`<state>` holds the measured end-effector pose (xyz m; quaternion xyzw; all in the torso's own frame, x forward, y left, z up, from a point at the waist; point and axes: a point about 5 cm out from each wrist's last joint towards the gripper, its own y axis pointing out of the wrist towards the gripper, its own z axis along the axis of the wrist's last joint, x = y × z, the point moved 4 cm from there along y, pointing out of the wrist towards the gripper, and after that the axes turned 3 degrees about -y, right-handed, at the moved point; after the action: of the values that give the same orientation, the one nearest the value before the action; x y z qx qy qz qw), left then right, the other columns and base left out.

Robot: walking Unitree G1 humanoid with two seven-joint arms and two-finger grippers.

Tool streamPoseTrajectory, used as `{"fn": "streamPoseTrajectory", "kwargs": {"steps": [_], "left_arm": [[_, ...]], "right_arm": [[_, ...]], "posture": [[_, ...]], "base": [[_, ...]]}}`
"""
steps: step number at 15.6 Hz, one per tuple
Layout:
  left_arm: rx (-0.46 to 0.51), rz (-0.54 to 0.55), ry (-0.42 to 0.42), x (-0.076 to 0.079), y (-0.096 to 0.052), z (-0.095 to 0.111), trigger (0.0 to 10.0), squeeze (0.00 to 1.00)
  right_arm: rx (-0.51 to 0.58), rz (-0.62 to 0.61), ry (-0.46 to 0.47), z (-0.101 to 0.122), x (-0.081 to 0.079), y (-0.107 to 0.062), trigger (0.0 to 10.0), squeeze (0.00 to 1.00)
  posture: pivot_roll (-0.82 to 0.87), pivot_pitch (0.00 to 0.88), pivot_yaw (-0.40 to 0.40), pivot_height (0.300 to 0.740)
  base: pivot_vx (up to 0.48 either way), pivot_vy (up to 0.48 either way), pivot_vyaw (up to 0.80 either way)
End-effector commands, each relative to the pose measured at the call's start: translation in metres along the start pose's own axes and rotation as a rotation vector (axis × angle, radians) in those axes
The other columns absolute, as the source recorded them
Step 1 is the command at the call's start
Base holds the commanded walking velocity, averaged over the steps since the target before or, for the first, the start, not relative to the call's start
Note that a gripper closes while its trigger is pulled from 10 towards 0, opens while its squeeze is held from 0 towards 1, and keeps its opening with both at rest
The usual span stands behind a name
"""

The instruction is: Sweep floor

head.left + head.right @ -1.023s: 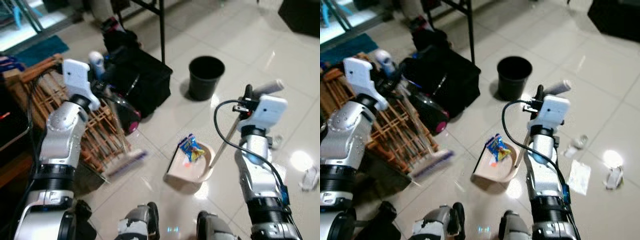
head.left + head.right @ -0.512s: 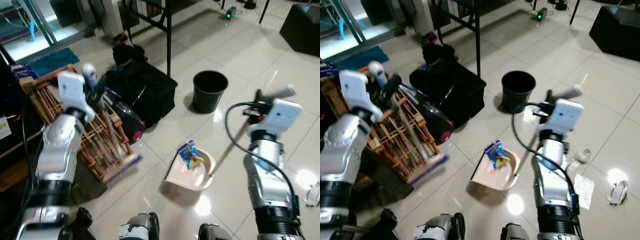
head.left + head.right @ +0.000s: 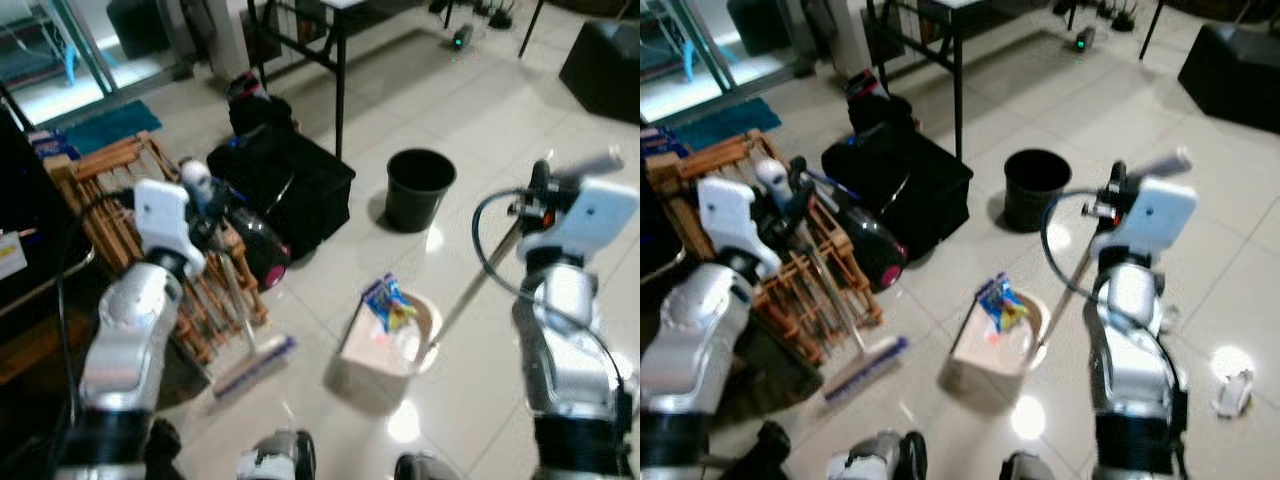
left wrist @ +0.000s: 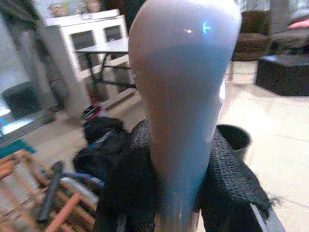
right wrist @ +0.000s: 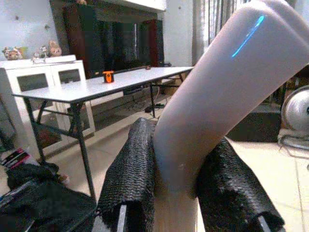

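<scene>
My left gripper [image 3: 204, 204] is shut on the pale rounded top of the broom handle [image 4: 181, 96], its black fingers [image 4: 126, 176] on either side. The handle slants down to the broom head [image 3: 250, 368] on the tiles beside the wooden rack. My right gripper [image 3: 543, 192] is shut on the pale grip of the dustpan's long handle [image 5: 212, 111]. The beige dustpan [image 3: 383, 347] is held just above the floor between my arms, with a blue wrapper [image 3: 389, 303] in it. A black bin [image 3: 420, 187] stands on the floor beyond the dustpan.
A wooden rack [image 3: 112, 205] and a black bag [image 3: 292, 187] crowd the left side. A table's black leg [image 3: 341, 92] rises behind the bag. White crumpled litter [image 3: 1231, 366] lies on the tiles at the right. A black block [image 3: 605, 55] sits far right.
The whole view has shifted, so the camera moved. The dustpan has been lifted off the floor with the wrapper still inside. Both grippers keep their hold.
</scene>
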<state>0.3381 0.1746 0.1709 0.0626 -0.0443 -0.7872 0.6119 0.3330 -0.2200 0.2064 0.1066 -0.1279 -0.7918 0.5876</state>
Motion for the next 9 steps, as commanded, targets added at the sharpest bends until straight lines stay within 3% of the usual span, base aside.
{"fn": "streamPoseTrajectory", "kwargs": {"steps": [1,3,5,9], "left_arm": [[0.037,0.005,0.021,0.002,-0.002,0.010,10.0,0.00],[0.033,-0.005,0.016,0.010,-0.007,0.007,10.0,0.00],[0.026,-0.024,0.023,0.014,-0.009,0.006,10.0,0.00],[0.021,-0.040,0.021,0.017,-0.007,0.005,10.0,0.00]], "right_arm": [[0.075,-0.006,0.041,0.024,0.003,0.005,10.0,0.00],[0.085,-0.027,0.062,0.033,0.009,0.007,10.0,0.00],[0.097,-0.084,0.077,0.041,0.023,0.005,10.0,0.00],[0.121,-0.106,0.105,0.056,0.031,0.007,10.0,0.00]], "posture": [[0.10,0.052,0.077,0.740],[0.10,0.043,0.080,0.740],[0.09,0.031,0.089,0.740],[0.08,0.026,0.101,0.740]], "base": [[0.000,0.000,0.00],[0.000,0.000,0.00],[0.324,0.000,0.00],[0.375,0.000,0.00]]}}
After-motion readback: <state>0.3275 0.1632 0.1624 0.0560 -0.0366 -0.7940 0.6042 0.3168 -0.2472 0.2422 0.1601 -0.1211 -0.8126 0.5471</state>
